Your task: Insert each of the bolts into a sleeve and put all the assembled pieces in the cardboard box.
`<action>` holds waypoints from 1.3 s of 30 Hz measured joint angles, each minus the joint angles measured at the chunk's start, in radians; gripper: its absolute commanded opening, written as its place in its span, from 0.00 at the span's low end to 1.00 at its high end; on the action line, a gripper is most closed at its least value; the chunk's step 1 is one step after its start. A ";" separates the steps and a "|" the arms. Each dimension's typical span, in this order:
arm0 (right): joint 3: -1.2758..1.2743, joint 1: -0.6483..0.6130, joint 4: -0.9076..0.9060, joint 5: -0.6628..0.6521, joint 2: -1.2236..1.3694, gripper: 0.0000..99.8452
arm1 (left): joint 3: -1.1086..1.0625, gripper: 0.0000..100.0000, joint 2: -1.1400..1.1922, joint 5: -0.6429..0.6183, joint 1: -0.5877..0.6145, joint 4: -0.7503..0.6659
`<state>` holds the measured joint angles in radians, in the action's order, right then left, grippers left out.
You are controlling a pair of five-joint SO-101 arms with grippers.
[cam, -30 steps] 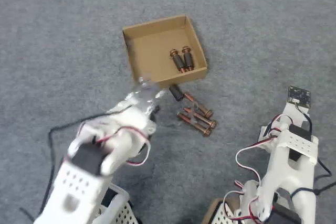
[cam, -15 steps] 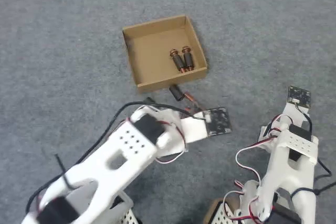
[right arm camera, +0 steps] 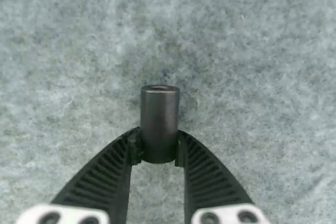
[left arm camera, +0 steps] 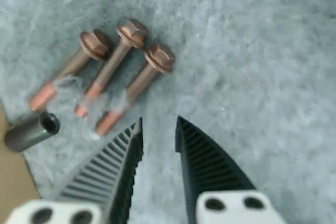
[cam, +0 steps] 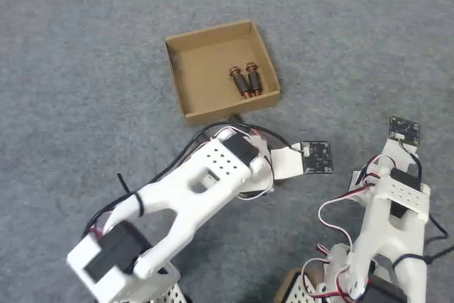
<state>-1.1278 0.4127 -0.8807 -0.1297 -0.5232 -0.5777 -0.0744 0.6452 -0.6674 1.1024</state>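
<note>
- Left arm [cam: 206, 175] is swinging further across than a second ago and is now hanging over the loose parts in front of the cardboard box [cam: 191, 69]; right arm [cam: 394, 204] is keeping its place.
- Left pincer [left arm camera: 158, 124] is hovering over the grey counter [left arm camera: 262, 51], jaws spread a little, nothing between them.
- Three bolts [left arm camera: 107, 69] are lying side by side just ahead of this pincer's tips, heads pointing away from it, shank ends nearest.
- Loose sleeve [left arm camera: 32, 131] is lying on its side near the bolts' ends, off to one side of the pincer.
- Right pincer [right arm camera: 157, 136] is pinching the held sleeve [right arm camera: 159, 111] by one end, the open bore sticking out ahead of the fingers.
- Two assembled pieces [cam: 246, 80] are lying together inside the box, beyond the left pincer.
</note>
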 measured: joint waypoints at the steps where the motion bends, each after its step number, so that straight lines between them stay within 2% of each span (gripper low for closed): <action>1: 0.000 0.017 0.003 0.000 0.000 0.02 | 0.000 0.10 0.014 0.000 0.000 -0.012; 11: 0.000 0.172 0.055 0.120 0.000 0.02 | 0.000 0.10 0.130 0.025 0.002 -0.153; 21: 0.000 0.183 0.055 0.135 0.000 0.02 | 0.000 0.10 0.138 0.031 0.002 -0.245; 31: 0.000 0.183 0.055 0.135 0.000 0.02 | 0.000 0.10 0.140 0.031 0.002 -0.252; 39: 0.000 0.183 0.055 0.135 0.000 0.02 | 0.080 0.10 0.247 0.037 -0.017 -0.213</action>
<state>-1.1278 0.5953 -0.8255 0.0054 -0.5232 -0.4979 0.1726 0.6820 -0.6843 0.8892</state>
